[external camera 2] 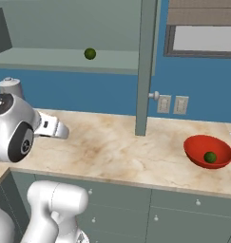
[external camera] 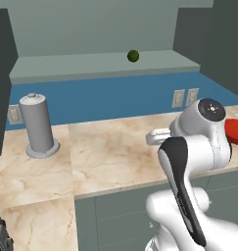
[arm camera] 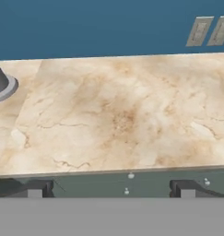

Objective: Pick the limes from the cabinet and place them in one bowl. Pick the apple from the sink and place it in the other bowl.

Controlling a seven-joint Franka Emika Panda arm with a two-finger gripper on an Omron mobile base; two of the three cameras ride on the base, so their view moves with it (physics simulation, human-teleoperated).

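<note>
Reaching for the second lime [external camera 2: 90, 53] looks like the step in hand: it sits alone on the open cabinet's pale green shelf [external camera 2: 64, 59], well above the marble counter [external camera 2: 121, 147]. The other lime [external camera 2: 210, 157] already lies in the red bowl [external camera 2: 202, 144] at the counter's right. The gripper [arm camera: 111, 188], fingers spread wide and empty, faces the counter edge; it should rise and approach level with the shelf. The bowl is cut off in the left base view, and the gripper is partly visible beside the wrist there and plainly visible in the right base view.
</note>
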